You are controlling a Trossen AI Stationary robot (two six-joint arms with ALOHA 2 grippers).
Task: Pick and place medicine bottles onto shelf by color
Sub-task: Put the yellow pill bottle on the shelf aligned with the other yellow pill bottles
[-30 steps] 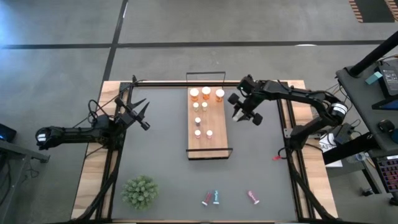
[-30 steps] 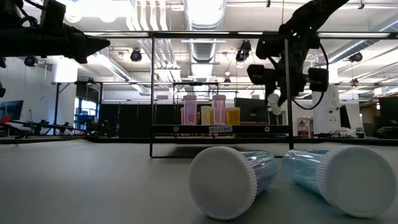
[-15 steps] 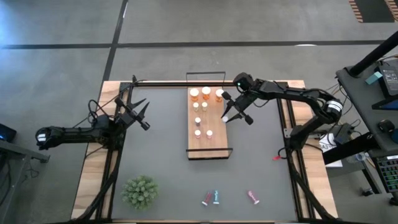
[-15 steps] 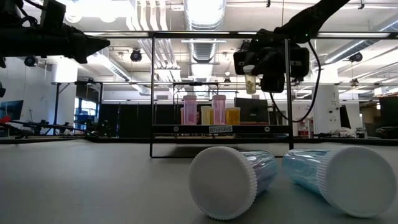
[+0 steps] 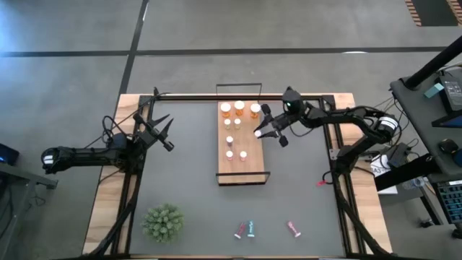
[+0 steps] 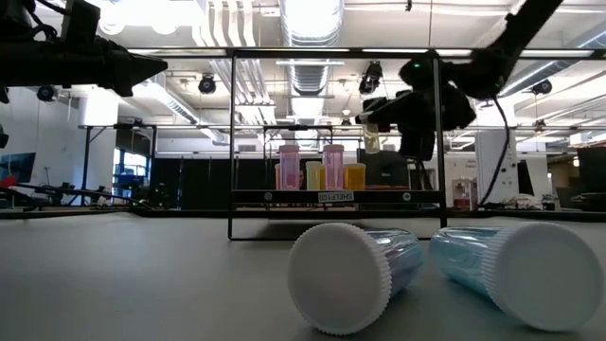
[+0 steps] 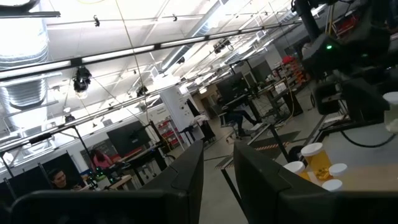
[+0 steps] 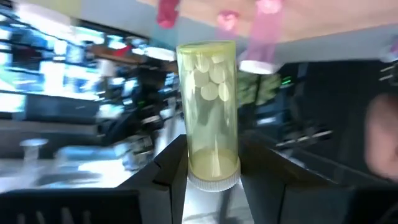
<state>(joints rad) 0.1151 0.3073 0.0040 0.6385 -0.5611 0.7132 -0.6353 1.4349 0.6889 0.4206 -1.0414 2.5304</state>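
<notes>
The right gripper hovers at the right edge of the shelf, its fingers clamped on a pale yellow bottle of tablets. Orange-bodied bottles stand along the shelf's far end, while the left gripper, fingers apart, waits well left.

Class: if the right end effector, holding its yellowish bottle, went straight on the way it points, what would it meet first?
Probably the pink bottles on the shelf: the right end effector aims its yellowish bottle at them, though depth is uncertain.
</notes>
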